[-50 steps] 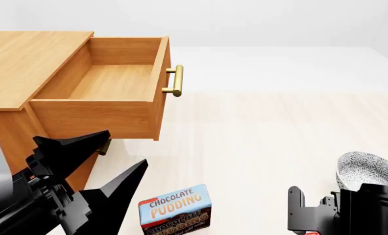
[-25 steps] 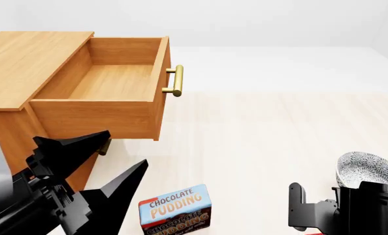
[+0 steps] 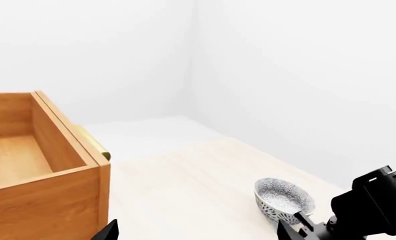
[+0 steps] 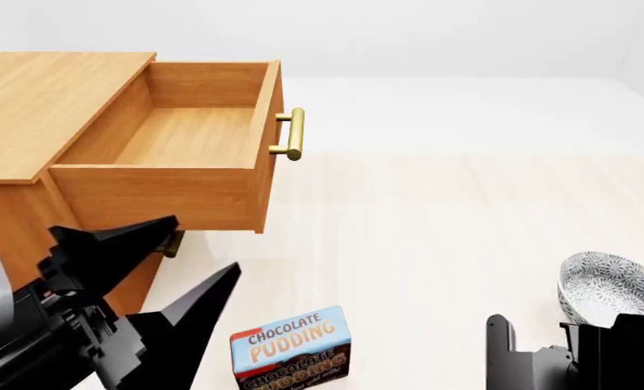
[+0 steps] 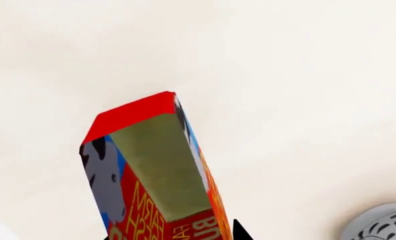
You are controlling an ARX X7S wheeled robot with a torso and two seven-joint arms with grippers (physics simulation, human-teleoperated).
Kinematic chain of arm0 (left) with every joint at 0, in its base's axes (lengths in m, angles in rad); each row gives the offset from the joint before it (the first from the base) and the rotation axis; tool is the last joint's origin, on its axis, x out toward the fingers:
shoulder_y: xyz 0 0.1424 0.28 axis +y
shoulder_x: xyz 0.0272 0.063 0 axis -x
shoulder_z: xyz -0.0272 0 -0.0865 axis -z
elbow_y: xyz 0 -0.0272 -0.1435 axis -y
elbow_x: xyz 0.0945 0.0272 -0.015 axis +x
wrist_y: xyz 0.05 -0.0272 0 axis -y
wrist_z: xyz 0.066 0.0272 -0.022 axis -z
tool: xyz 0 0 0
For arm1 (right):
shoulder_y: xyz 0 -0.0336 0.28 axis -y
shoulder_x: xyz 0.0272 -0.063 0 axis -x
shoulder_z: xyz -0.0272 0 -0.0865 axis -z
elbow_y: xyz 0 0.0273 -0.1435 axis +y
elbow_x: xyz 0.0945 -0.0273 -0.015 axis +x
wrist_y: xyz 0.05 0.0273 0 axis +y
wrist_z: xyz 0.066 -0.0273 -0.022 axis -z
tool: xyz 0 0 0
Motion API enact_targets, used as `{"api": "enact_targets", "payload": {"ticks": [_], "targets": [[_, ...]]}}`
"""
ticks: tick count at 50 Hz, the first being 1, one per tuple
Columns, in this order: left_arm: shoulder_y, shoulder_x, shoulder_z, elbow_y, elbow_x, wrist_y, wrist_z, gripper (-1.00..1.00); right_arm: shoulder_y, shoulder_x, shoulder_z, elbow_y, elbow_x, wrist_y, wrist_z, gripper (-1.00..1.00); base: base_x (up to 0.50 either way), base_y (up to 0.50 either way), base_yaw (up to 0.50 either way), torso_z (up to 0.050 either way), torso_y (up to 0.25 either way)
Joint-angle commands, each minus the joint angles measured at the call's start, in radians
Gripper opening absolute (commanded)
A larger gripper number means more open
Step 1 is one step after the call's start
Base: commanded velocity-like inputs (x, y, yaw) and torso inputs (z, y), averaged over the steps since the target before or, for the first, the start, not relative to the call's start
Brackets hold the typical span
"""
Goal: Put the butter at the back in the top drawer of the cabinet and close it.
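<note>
The butter (image 5: 151, 170), a red-and-orange box with a blue patch, stands on end on the pale surface. In the right wrist view my right gripper (image 5: 174, 236) is open and low over it, one fingertip close on each side. The head view hides the butter behind that gripper, of which one finger (image 4: 503, 353) shows at the bottom right. The cabinet (image 4: 51, 97) stands at the left with its top drawer (image 4: 181, 134) pulled out and empty. My left gripper (image 4: 207, 242) hangs open in front of the cabinet, holding nothing.
A chocolate pudding box (image 4: 292, 345) stands near the front edge, just right of my left gripper. A patterned grey bowl (image 4: 610, 284) sits beside my right arm. The drawer's brass handle (image 4: 292, 134) juts toward the open middle of the pale surface.
My right gripper has sunk lower at the bottom right of the head view. The left gripper has shifted slightly up and left. Drawer, pudding box and bowl have not moved.
</note>
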Motion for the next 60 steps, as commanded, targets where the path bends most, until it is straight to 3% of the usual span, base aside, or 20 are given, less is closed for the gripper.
{"api": "enact_targets", "payload": {"ticks": [1,31,60], "targets": [[0.014,-0.024,-0.036,0.012,-0.036,0.016,-0.010,1.00,0.080,0.061,0.009,-0.136,0.009,0.071,0.015,-1.00,0.00,0.00,0.00,0.000,0.000],[0.012,-0.024,-0.019,0.013,-0.027,0.017,-0.007,1.00,0.293,0.140,0.074,-0.365,0.051,0.216,-0.005,-1.00,0.00,0.00,0.00,0.000,0.000],[-0.078,-0.066,0.085,-0.010,-0.039,0.004,-0.029,1.00,0.492,0.105,0.219,-0.448,0.137,0.321,-0.058,-1.00,0.00,0.00,0.00,0.000,0.001]]}}
